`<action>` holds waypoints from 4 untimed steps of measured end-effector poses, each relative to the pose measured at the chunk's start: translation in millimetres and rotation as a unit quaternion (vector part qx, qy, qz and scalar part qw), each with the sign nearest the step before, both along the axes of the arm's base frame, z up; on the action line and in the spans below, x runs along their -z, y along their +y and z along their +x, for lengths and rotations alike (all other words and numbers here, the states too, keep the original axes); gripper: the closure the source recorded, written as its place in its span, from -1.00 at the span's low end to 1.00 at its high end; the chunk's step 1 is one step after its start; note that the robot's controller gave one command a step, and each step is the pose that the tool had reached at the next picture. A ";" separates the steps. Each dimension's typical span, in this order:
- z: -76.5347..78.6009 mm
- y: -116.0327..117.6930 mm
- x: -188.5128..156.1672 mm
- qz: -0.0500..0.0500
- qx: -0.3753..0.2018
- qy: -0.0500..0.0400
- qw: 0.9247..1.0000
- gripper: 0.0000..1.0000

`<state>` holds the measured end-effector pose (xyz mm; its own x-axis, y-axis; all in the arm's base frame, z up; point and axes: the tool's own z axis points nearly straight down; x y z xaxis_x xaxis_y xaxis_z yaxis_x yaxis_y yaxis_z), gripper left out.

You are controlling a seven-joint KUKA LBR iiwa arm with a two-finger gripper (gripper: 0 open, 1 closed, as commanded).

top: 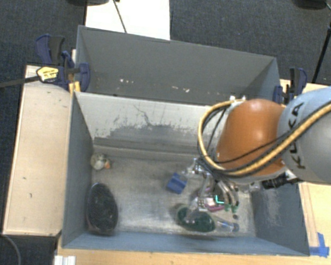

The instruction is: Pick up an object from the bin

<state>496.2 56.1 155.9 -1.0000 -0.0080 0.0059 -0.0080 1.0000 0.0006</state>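
Far left in the bin point(79, 167), a small pale lump point(99, 162) sits by the back wall and a dark oval thing point(102, 209) lies in the front corner. Middle-ish there's a little blue block point(176, 184). Right of that, my gripper point(208, 205) is down over a dark green roundish thing point(198, 222) near the front wall. Honestly can't tell if it's open or closed. A small pen-like bit point(228, 226) lies just beside the green one.
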 end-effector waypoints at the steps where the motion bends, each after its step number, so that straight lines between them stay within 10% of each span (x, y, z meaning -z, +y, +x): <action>1: 63.9 -2.7 84.0 0.002 -0.025 -0.010 1.000 -1.00; 2: 63.7 -3.3 80.7 0.001 -0.023 -0.011 1.000 1.00; 3: 38.8 -8.3 -28.4 0.000 -0.119 -0.008 0.993 1.00; 4: 45.8 64.8 -133.9 0.001 -0.279 -0.008 0.960 1.00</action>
